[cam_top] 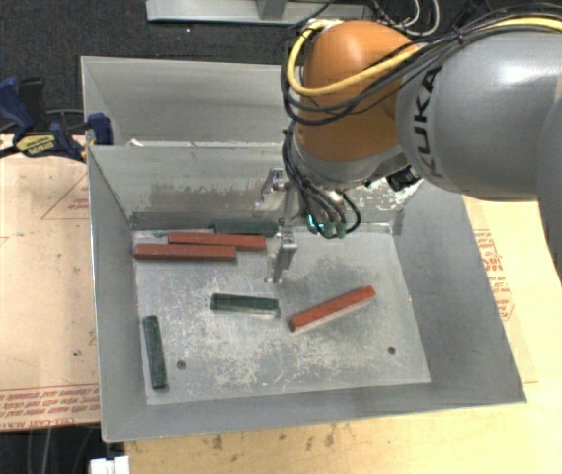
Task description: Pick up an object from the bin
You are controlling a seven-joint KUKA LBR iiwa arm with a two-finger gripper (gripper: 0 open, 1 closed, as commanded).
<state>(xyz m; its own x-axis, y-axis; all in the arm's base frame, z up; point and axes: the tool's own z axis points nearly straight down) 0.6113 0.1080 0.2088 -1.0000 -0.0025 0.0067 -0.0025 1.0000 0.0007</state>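
1. Closest to me, in the near-left corner of the grey bin (113,265), a dark green bar (152,352) lies flat on the floor. It runs from near to far and sits well apart from everything else.

2. A little farther in, around the middle of the floor, a shorter green bar (244,305) lies crosswise. Just to its right is a slanted red bar (332,308), whose right end points farther away. These two are near each other but not touching.

3. Just beyond the shorter green bar's right end hangs the gripper (282,260), low over a bare patch of floor. From where I stand I cannot tell whether it is open or closed, or whether it grips anything.

4. The piece nearest the gripper is the offset red bar (223,238) — its right end lies just left of the gripper, and whether they touch I cannot say. It lies crosswise toward the far left. A long red bar (184,252) runs along its near side, set more to the left, and the two look to be touching side by side.

5. Behind them, at the foot of the far wall, lies a dark bar (246,228), half in shadow.

6. Above it all is the arm's orange cover (350,77), looped with yellow cable (360,85), and the grey arm (498,107) reaches in from the right.
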